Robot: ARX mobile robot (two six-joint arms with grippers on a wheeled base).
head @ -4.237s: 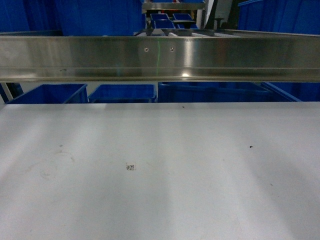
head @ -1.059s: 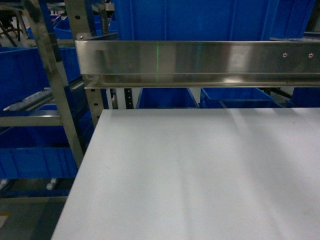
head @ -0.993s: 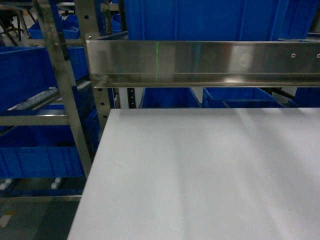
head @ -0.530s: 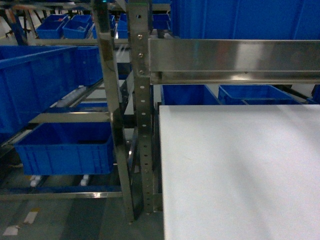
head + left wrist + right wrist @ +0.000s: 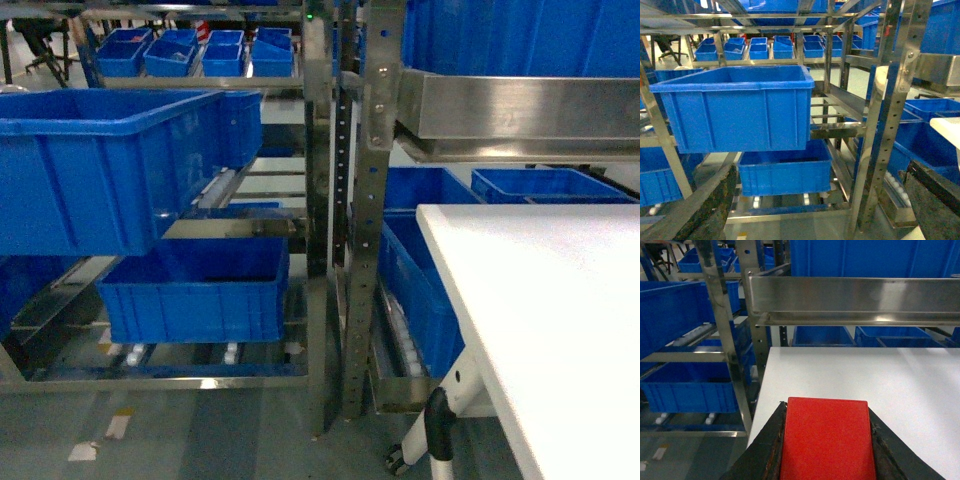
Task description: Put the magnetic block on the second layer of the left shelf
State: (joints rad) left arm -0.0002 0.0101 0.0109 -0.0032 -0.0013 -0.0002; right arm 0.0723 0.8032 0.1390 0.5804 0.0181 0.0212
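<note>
Head view: the left shelf point(image 5: 318, 200) fills the left side, with a big blue crate point(image 5: 110, 165) on its second level and another crate point(image 5: 195, 290) below; the worktop point(image 5: 545, 300) edge lies to the right. Neither hand shows here.

Left wrist view: the same crate point(image 5: 737, 112) sits close ahead on the steel rails. The left hand point(image 5: 820, 200) shows only dark fingers point(image 5: 700, 210) at the frame edges, wide apart and empty.

Right wrist view: the right hand point(image 5: 826, 440) is clamped on the red block point(image 5: 826, 440), above the worktop point(image 5: 900, 380) near its left edge.

The step looks like carrying the block to the shelf. Next, the right hand must reach left across to the crate's level and release.
</note>
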